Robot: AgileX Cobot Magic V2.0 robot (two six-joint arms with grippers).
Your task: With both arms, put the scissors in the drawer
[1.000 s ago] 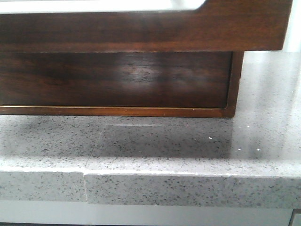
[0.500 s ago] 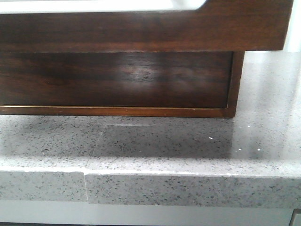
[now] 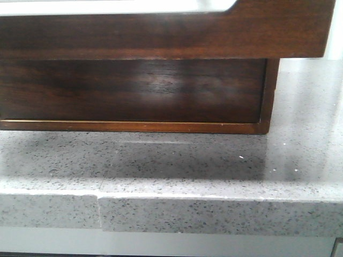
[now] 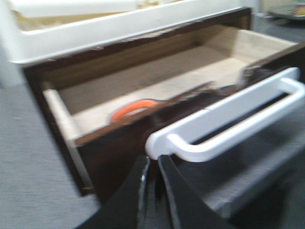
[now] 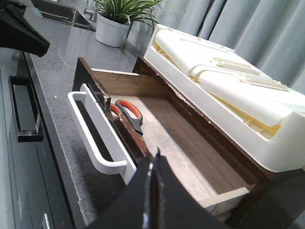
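The drawer (image 3: 161, 32) is pulled out of the wooden chest; its glossy dark brown front fills the top of the front view. In the right wrist view the scissors (image 5: 127, 113) lie flat on the drawer's pale floor (image 5: 186, 148), just behind the front and its white handle (image 5: 95, 138). In the left wrist view only an orange loop of the scissors (image 4: 134, 107) shows over the drawer front (image 4: 119, 143). My left gripper (image 4: 153, 161) is shut and empty, just below the white handle's end (image 4: 162, 143). My right gripper (image 5: 154, 158) is shut and empty over the drawer's front edge.
A white plastic tray (image 5: 228, 81) lies on top of the chest. A potted plant (image 5: 113, 26) stands further along the grey speckled counter (image 3: 177, 160). The counter's front edge (image 3: 214, 214) runs just before the chest. A black arm part (image 5: 21, 28) shows at the corner.
Almost nothing: in the front view the chest and drawer front have shifted a few pixels to the right.
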